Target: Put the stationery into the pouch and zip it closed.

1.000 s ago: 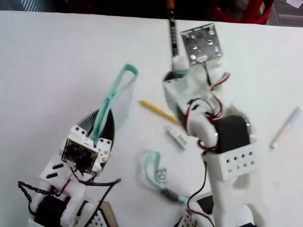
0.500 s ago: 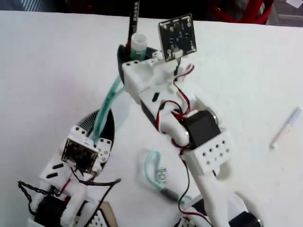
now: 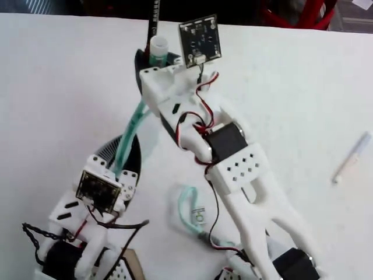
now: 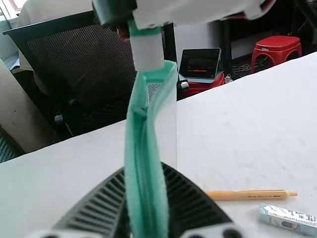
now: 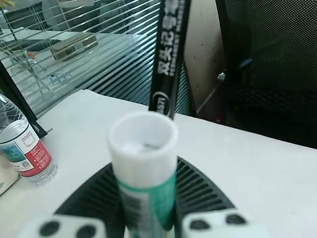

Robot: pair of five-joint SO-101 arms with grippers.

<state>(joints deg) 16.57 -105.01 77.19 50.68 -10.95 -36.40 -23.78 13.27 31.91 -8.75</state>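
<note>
The right gripper (image 3: 157, 57) is clamping a tube (image 5: 143, 163), lengthwise at the pouch (image 4: 146, 163)'s far end. The left gripper (image 3: 122, 154) is pinching its near end.

The high camera looks steeply down on the white table (image 3: 70, 76) from above its near edge. Both wrist cameras sit low, close behind their jaws, facing far: left along the pouch (image 4: 146, 163), right past a white tube (image 5: 143, 148). High and left views share both

Table (image 3: 58, 70) brightly and evenly lit, nearly white with glare; shadows soft. Daylight enters through blinds (image 5: 84, 54), far left.
</note>
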